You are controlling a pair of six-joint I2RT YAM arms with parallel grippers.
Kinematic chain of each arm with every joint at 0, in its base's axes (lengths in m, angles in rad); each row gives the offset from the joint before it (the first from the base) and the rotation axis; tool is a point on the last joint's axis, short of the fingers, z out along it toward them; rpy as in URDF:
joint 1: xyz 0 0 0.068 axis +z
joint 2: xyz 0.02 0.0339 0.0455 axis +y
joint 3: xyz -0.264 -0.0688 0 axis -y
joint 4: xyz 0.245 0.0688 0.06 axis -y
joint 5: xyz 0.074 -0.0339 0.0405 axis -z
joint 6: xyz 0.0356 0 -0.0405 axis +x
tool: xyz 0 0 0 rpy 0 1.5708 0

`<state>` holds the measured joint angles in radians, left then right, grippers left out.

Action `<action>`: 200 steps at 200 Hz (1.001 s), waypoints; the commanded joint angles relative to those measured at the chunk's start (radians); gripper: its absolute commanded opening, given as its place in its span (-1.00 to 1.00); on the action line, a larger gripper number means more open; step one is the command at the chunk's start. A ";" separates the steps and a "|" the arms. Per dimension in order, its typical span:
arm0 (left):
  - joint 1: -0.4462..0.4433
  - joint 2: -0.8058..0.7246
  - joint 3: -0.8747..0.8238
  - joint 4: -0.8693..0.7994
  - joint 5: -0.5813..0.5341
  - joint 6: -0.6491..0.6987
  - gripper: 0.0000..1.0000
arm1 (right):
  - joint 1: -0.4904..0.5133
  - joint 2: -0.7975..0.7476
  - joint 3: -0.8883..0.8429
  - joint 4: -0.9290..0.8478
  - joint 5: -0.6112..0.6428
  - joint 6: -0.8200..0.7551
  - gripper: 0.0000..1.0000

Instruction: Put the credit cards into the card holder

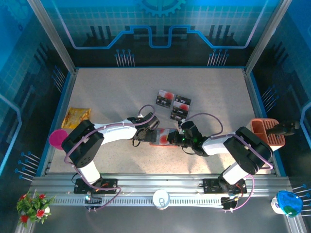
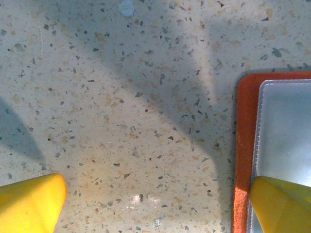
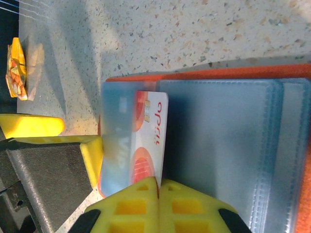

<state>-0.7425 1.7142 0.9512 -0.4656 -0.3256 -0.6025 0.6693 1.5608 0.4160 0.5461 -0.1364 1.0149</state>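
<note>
Red lettering on white card (image 3: pixel 154 128), turned sideways, too blurred to read.

Seen from above, the small orange-red folding wallet (image 1: pixel 159 141) is largely covered by the left gripper (image 1: pixel 142 138) and right gripper (image 1: pixel 171 138). The print on the three dark flat cards (image 1: pixel 173 103) is too small to read. In the right wrist view a translucent grey-blue pocket (image 3: pixel 119 121) veils part of a red-and-white card (image 3: pixel 154 131).

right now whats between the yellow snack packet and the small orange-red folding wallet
In the top view, the left arm's white forearm lies between the yellow snack packet and the orange-red folding wallet.
</note>
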 commanded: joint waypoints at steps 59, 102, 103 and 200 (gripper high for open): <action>-0.006 0.047 -0.029 -0.017 0.002 -0.003 0.98 | 0.020 0.096 0.038 -0.086 -0.018 0.007 -1.00; -0.005 0.042 -0.030 -0.019 -0.002 0.001 0.98 | 0.015 0.110 0.053 -0.086 -0.062 -0.010 -0.74; -0.006 0.041 -0.031 -0.020 -0.002 0.000 0.99 | 0.015 0.108 0.054 -0.088 -0.063 -0.011 -0.69; 0.016 -0.056 -0.012 -0.043 0.037 -0.019 0.98 | -0.034 -0.073 0.247 -0.523 -0.061 -0.329 -0.52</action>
<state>-0.7368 1.6978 0.9504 -0.4698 -0.3149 -0.6029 0.6449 1.4872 0.5941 0.1688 -0.2066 0.8005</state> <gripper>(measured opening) 0.992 0.298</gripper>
